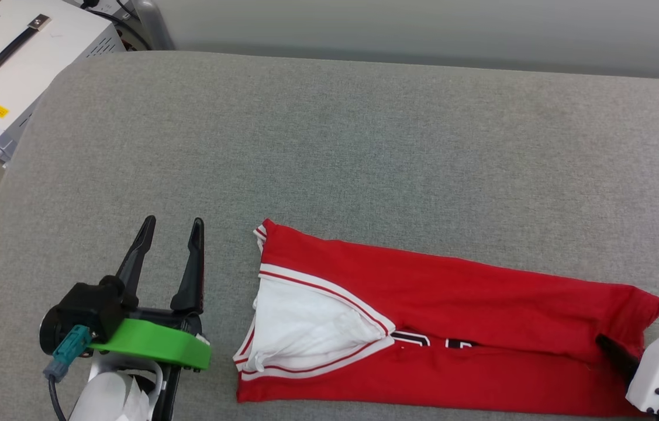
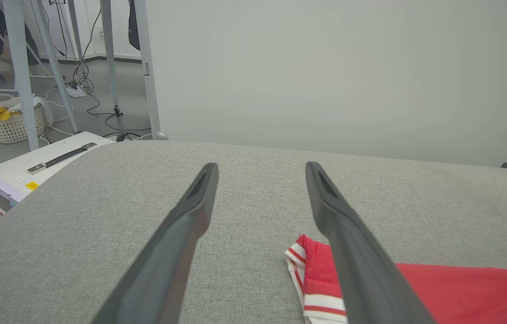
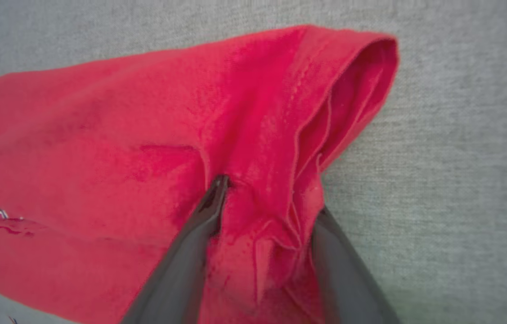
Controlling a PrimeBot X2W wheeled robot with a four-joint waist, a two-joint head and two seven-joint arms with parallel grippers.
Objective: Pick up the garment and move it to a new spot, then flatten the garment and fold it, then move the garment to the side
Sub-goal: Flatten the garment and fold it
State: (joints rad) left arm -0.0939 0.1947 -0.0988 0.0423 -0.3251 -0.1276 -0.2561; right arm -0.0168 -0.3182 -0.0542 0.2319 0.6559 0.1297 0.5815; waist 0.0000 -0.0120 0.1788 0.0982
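The right gripper is sitting at the hem end of the garment. Its fingers are standing apart and straddling a bunched ridge of red cloth, and no firm pinch is showing.

From there the garment is running away as one long folded band across the grey surface. Its long axis is pointing from this gripper toward the left gripper, with the white patch lying at the far end. The left gripper is hovering just beside that far end without touching it, jaws wide apart and nothing between them (so the right arm looks to me the one placed to lift or drag).

The right wrist view is showing the hem's layers gaping open around the ridge, a detail the head view is hiding behind the white wrist. The head view is giving the full length and the gap beside the left gripper, where the left wrist view is making finger and trim look overlapped.
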